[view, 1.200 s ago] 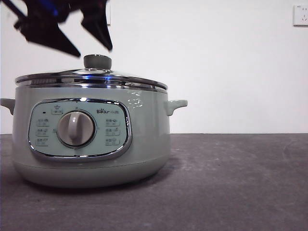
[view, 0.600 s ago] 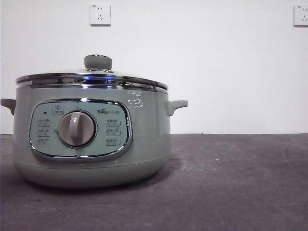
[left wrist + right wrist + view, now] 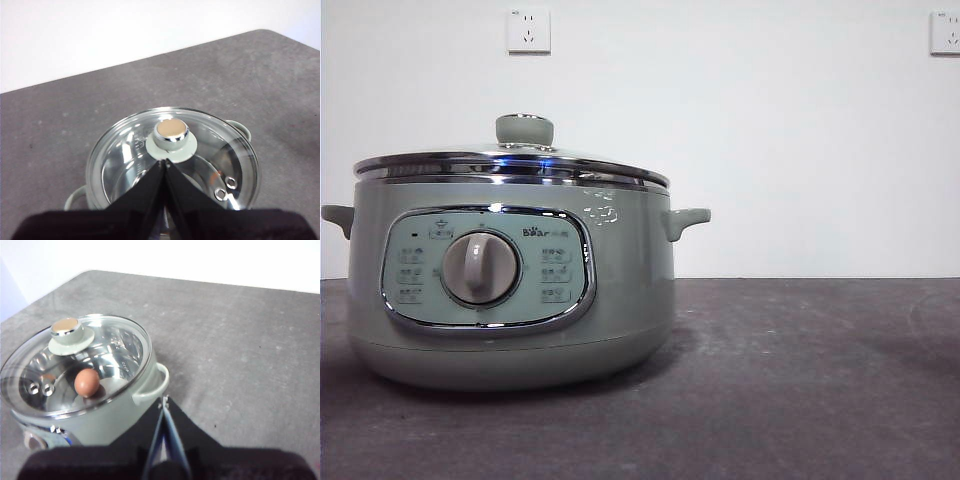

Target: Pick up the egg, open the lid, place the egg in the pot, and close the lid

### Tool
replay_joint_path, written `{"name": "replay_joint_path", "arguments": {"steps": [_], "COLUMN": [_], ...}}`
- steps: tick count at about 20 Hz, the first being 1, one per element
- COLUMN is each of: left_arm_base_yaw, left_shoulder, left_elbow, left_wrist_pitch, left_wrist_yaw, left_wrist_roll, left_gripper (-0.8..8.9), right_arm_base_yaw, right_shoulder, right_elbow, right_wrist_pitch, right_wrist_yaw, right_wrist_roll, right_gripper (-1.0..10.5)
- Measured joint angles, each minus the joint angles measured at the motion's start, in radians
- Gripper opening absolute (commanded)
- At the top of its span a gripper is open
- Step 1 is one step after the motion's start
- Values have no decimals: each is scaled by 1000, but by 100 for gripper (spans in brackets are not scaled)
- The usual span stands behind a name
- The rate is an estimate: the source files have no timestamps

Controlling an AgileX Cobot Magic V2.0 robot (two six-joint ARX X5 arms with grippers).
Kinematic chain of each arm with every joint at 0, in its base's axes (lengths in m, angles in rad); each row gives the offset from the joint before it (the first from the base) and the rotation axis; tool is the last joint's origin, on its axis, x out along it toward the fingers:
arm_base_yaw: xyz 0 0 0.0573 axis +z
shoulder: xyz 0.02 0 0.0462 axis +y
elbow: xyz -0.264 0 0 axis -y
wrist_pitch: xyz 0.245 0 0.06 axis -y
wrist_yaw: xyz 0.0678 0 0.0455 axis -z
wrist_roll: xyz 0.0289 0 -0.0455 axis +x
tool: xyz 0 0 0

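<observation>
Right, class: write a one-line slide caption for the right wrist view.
Egg lies inside the pot under the closed glass lid; right gripper, shut, hovers well clear of the pot's handle.

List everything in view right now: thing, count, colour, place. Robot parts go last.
pot: one, pale sage green with a chrome-framed panel and beige dial, standing on the table.
lid: one, clear glass with chrome rim and pale green knob, closed on the pot.
egg: one, brown-orange, inside the pot, seen through the lid.
table: one, dark grey, under the pot.
wall sockets: two, white, high on the white wall behind.
left pincer: one, black, shut and empty, raised well clear of the knob.
right pincer: one, black, shut and empty, above the table, well clear of the pot's side handle.
</observation>
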Motion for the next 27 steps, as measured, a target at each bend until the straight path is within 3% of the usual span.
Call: {"name": "replay_joint_path", "arguments": {"steps": [5, 22, 27], "left_arm_base_yaw": [-11, -6, 184], "left_shoulder": [-48, 39, -86], "left_elbow": [-39, -40, -60], "left_wrist_pitch": [-18, -94, -44], "left_wrist_yaw": [8, 5, 113], "left_wrist_roll": [-5, 3, 7], "left_gripper": [-3, -3, -3], "right_arm_base_yaw": [0, 0, 0], "right_shoulder": [2, 4, 4], "right_elbow": [-19, -21, -21], "right_wrist_pitch": [-35, -43, -44], "right_wrist_yaw": [5, 1, 1], "right_wrist_roll": [3, 7, 7], "right_gripper": [2, 2, 2]}}
